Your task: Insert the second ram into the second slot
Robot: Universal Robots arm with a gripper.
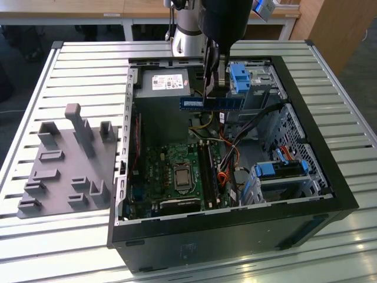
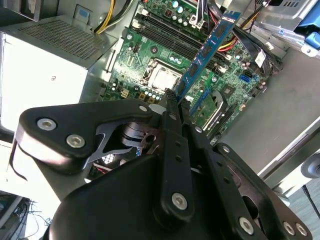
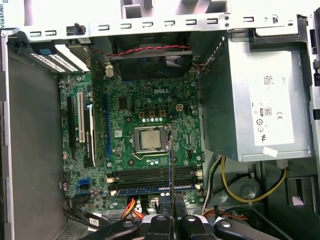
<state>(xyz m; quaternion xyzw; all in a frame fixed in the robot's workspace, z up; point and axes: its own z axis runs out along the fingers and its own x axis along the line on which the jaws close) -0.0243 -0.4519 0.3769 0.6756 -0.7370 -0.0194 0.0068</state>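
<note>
The slatted metal worktop (image 1: 70, 65) carries the open computer case (image 1: 336, 194). My arm (image 1: 188, 23) reaches straight down over the case's middle. My fingers (image 2: 172, 125) pinch the second ram (image 1: 211, 103), held level above the case's motherboard (image 1: 171, 165).

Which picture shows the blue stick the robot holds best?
The second wrist view: there the second ram turns its flat face with dark chips toward the camera. The exterior view shows it farther off, crosswise in the gripper. The first wrist view sees it edge-on, a thin line.
</note>
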